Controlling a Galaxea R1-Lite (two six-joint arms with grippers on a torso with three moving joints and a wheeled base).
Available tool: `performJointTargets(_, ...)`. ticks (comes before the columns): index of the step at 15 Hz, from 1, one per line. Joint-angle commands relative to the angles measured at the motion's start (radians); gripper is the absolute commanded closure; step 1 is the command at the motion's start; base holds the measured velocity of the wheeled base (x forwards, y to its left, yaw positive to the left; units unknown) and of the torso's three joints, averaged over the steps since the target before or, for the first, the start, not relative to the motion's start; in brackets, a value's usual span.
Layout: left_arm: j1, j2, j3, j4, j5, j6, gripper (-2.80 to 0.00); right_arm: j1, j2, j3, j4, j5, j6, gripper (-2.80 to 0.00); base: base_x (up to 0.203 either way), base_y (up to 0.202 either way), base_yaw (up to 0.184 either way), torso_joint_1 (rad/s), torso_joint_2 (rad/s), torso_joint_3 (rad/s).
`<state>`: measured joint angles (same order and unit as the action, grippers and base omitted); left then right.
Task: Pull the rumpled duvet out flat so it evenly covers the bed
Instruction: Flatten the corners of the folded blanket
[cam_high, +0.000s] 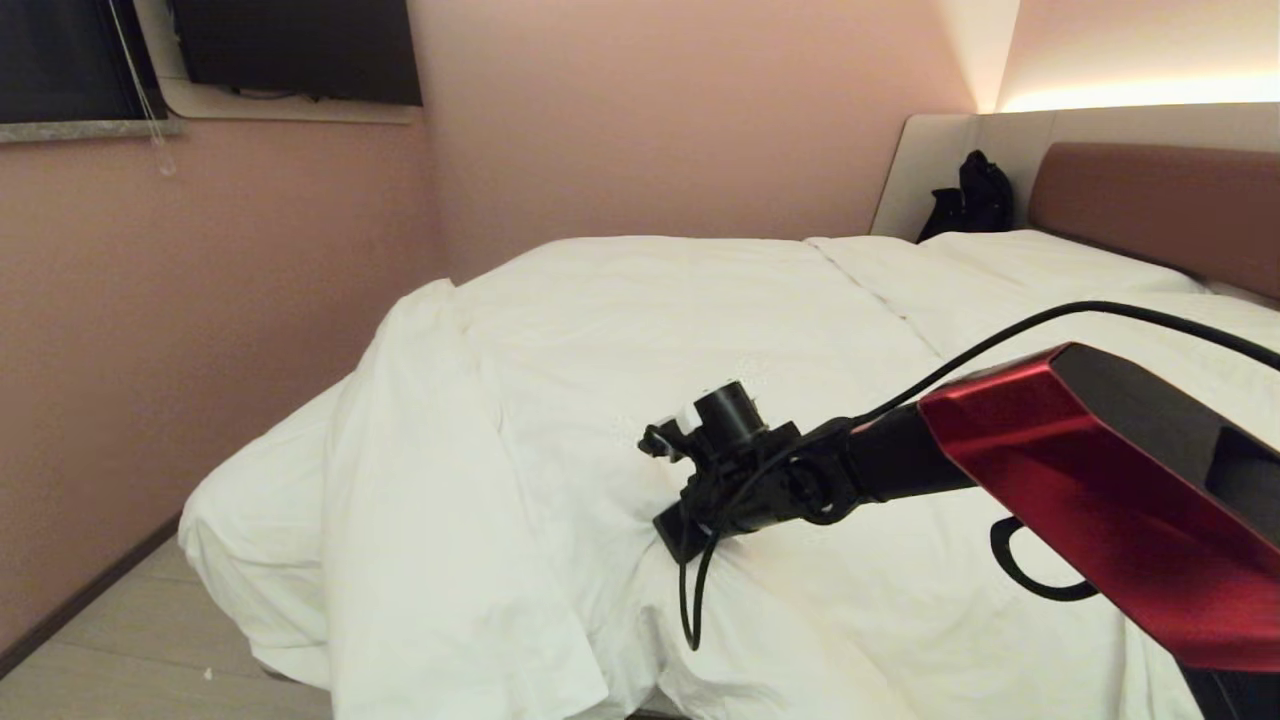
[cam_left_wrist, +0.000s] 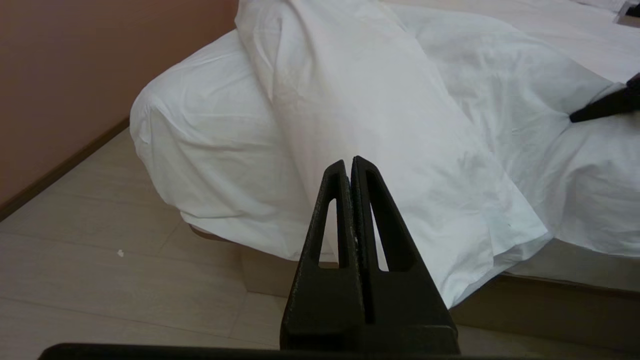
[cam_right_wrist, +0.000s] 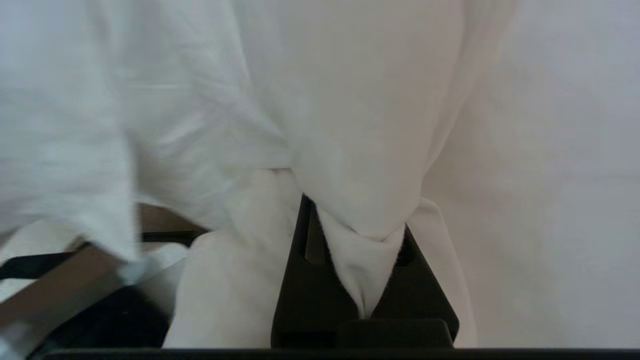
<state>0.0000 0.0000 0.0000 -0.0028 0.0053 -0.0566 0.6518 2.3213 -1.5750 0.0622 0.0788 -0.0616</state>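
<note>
The white duvet (cam_high: 620, 330) lies rumpled over the bed, with a thick fold (cam_high: 420, 480) hanging over the near left corner. My right gripper (cam_high: 676, 532) presses into the duvet near the foot edge. In the right wrist view this gripper (cam_right_wrist: 357, 220) is shut on a bunched pinch of duvet (cam_right_wrist: 362, 270) wedged between its fingers. My left gripper (cam_left_wrist: 348, 162) hangs low by the bed's corner, shut and empty, facing the draped duvet (cam_left_wrist: 360, 100). The bed shows its reddish-brown headboard (cam_high: 1150, 200) and beige base (cam_left_wrist: 550, 305).
A black bag (cam_high: 970, 195) leans in the far corner by the headboard panel. A pink wall (cam_high: 200, 300) runs close along the bed's left side, leaving a narrow strip of pale floor (cam_high: 110, 640). Pillows (cam_high: 1050, 265) lie at the head.
</note>
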Motion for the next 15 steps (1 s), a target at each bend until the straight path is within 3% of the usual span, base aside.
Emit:
performJointTargets(1,0.0,0.0,0.0,0.0,0.001,0.0,0.0,0.053,-0.035,0.012,-0.002,0.034,0.07,0.0,0.0,0.0,0.0,0.0,0.0,0.0)
performJointTargets(7,0.0,0.0,0.0,0.0,0.001,0.0,0.0,0.196,-0.049,0.067,-0.001,0.039,0.12,0.0,0.0,0.0,0.0,0.0,0.0,0.0)
performJointTargets(15,0.0,0.0,0.0,0.0,0.001,-0.001,0.0,0.271,-0.042,0.113,-0.003,0.038,0.13,0.0,0.0,0.0,0.0,0.0,0.0,0.0)
